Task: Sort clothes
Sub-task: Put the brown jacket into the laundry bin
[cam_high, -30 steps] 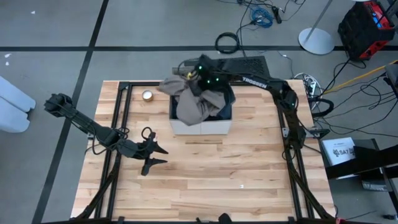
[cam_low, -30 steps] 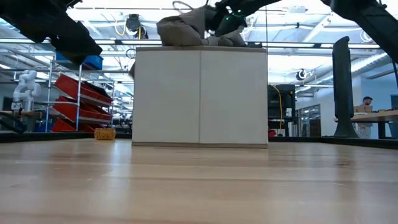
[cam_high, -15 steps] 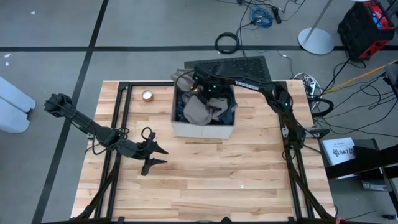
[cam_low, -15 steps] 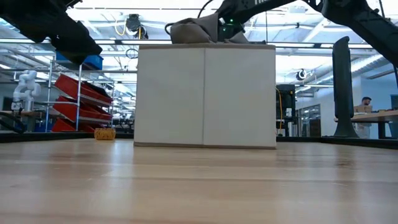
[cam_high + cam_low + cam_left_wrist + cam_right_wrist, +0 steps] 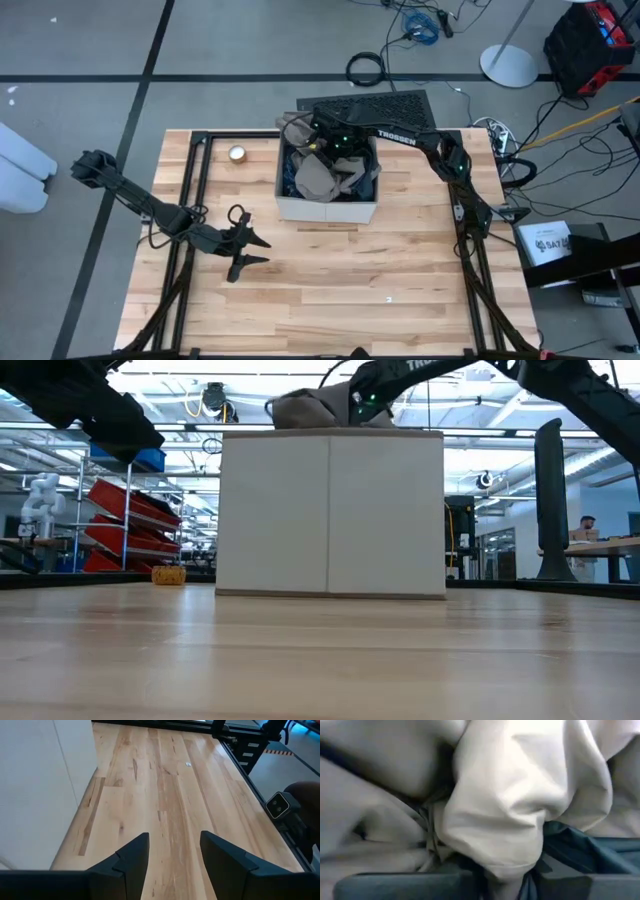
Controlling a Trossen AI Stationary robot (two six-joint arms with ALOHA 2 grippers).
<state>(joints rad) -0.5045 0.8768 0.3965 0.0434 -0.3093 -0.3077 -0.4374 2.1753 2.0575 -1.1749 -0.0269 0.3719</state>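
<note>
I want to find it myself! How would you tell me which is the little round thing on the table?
Start at the big white fabric box standing near the far edge of the wooden table. Look to its left side, close to the black frame rail: there lies the small round thing. It is a little yellowish ring, sitting alone on bare wood, unlike the soft clothes heaped inside the box.

You are looking down on a light wooden desk (image 5: 330, 290) made of long planks, edged by a dark metal frame. A beige square fabric box (image 5: 327, 205) stands directly on it, near the far edge and about midway across. A small round yellowish object (image 5: 237, 153) lies on the desk to the left of the box, well apart from it. The near half of the desk holds a tiny pale speck (image 5: 389, 298).
</note>
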